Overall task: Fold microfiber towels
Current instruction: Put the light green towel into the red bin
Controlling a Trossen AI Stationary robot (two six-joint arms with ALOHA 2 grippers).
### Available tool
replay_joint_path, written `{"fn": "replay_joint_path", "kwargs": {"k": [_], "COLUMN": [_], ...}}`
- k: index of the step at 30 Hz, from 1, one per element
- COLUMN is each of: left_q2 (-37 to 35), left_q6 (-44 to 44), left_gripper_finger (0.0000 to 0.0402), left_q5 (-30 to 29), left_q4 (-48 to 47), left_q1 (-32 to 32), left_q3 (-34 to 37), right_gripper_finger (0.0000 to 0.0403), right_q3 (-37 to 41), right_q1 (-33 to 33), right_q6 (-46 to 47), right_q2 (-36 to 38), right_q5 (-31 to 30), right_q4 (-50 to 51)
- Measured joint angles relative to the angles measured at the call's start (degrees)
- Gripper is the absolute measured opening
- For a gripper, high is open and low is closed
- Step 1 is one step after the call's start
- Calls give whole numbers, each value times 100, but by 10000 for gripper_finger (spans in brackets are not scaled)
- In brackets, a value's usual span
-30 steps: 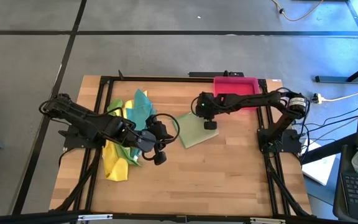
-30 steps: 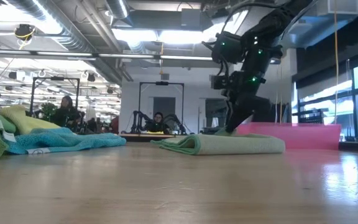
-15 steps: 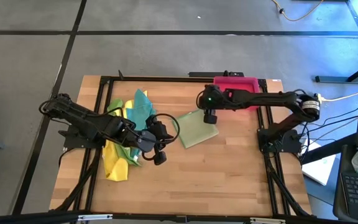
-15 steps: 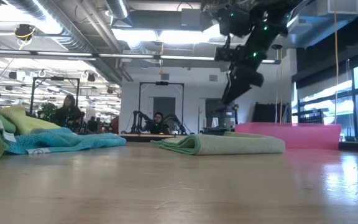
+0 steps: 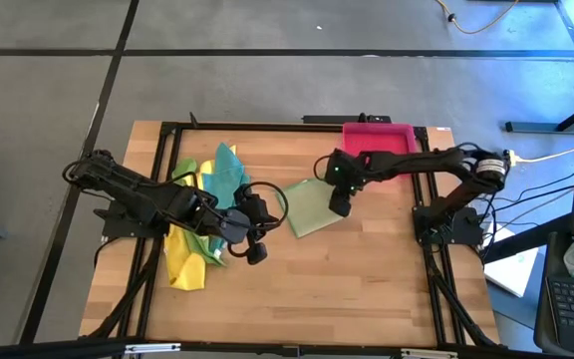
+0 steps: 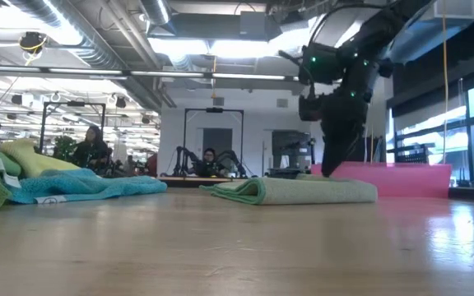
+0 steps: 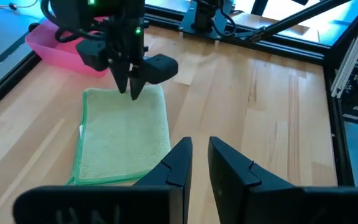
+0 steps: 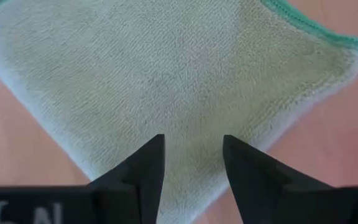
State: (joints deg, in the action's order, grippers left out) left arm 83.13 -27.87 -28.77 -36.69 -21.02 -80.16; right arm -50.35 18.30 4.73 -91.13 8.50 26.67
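A folded pale olive towel point(image 5: 312, 209) point(image 6: 295, 191) lies flat on the table's middle. My right gripper point(image 5: 339, 206) point(image 8: 192, 140) points steeply down over the towel's right part, near its far edge point(image 7: 135, 93). Its fingers are open, with cloth showing between them. A pile of yellow, green and teal towels point(image 5: 202, 214) point(image 6: 56, 182) lies at the left, under my left arm. My left gripper point(image 5: 264, 231) point(image 7: 199, 152) hangs above the table between pile and folded towel, with a narrow gap and nothing in it. My right gripper comes at the folded towel from above, its fingertips point(image 7: 132, 91) right at the cloth's top face near the far edge. I cannot tell whether they touch it. The towel lies flat on the table.
A pink-red tray point(image 5: 379, 140) point(image 6: 401, 177) stands at the far right, just behind the folded towel. Black frame rails point(image 5: 431, 259) run along the table's sides. Bare wood lies toward the near edge point(image 5: 307, 299). People sit in the room beyond the table.
My right gripper has lifted off the folded towel toward the far edge, rolled about its own axis, then come back down over the towel's right part. The towel lies as before.
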Motion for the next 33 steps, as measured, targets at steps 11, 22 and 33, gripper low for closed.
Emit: {"fn": "replay_joint_path", "kwargs": {"k": [11, 22, 33], "left_q2": [0, -68, -90], "left_q6": [151, 90, 201], "left_gripper_finger": [44, 44, 44], "left_q5": [94, 75, -23], "left_q4": [-23, 347, 798], "left_q1": [0, 390, 490], "left_q3": [0, -5, -4], "right_gripper_finger": [164, 164, 181], "right_q3": [-411, 79, 2547], "right_q1": [3, -16, -761], "right_q6": [-29, 3592, 7083], "right_q2": [170, 933, 2778], "right_q5": [12, 1425, 507], "right_q4": [491, 1146, -522]}}
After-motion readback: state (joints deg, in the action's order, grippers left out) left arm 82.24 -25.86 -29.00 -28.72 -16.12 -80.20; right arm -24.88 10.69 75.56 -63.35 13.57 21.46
